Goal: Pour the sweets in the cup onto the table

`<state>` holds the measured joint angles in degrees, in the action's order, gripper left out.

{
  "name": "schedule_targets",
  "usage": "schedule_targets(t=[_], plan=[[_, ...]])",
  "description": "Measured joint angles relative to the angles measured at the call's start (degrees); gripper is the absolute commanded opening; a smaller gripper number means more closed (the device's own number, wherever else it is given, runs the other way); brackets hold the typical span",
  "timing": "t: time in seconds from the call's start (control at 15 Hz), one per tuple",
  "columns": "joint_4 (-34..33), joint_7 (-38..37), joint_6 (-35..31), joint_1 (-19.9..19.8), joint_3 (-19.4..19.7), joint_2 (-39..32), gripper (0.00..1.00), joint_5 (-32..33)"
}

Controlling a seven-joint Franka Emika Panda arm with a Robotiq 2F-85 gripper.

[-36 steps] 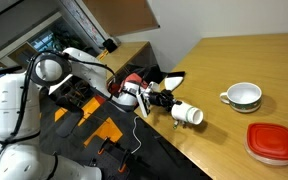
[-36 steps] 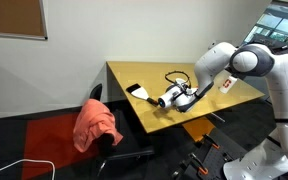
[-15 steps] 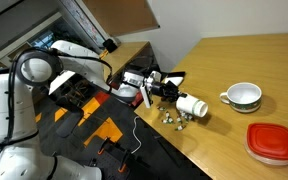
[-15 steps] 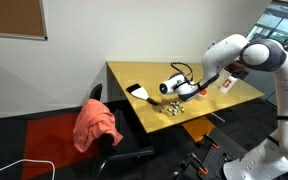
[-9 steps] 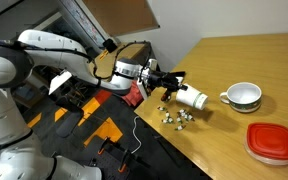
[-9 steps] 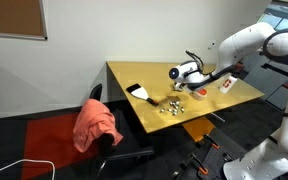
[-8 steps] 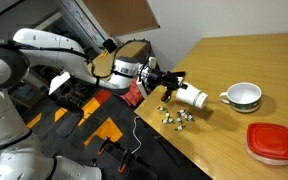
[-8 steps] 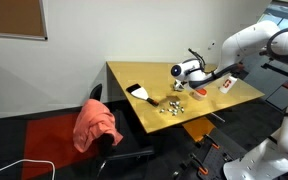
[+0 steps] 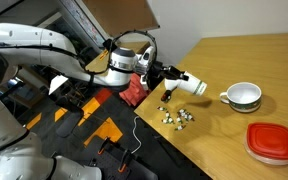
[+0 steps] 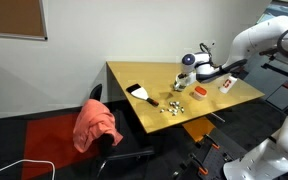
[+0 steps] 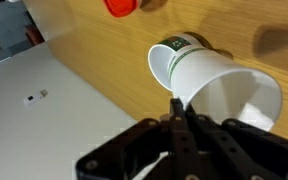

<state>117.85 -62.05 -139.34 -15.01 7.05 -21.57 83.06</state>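
The small white cup (image 9: 192, 85) lies tilted on its side in the air, above the wooden table (image 9: 254, 60). My gripper (image 9: 170, 76) is shut on the cup's rim. In an exterior view the cup (image 10: 180, 83) hangs well above the tabletop (image 10: 154, 78). The sweets (image 9: 176, 115) lie in a small loose cluster on the table near its front edge, below the cup, and also show in an exterior view (image 10: 170, 106). In the wrist view my gripper (image 11: 177, 105) pinches the cup's wall (image 11: 219, 88); what shows of the cup's inside is empty.
A wider white handled cup (image 9: 243, 96) and a red lid (image 9: 272, 142) sit on the table beyond the sweets. A black and white object (image 10: 139, 93) lies near the table's corner. A chair with a red cloth (image 10: 97, 123) stands beside the table.
The sweets spilled out of the cup onto the table. My gripper then lifted the cup up and away from the cluster, still holding it.
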Motion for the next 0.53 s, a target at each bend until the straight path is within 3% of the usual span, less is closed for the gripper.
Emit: schedule_targets(t=[0.33,0.53], plan=[[0.0,0.0,0.0,0.3,0.2,-0.4,0.01,-0.1],[-0.9,0.1,-1.6,-0.2,0.4,-1.1,0.01,-4.6]])
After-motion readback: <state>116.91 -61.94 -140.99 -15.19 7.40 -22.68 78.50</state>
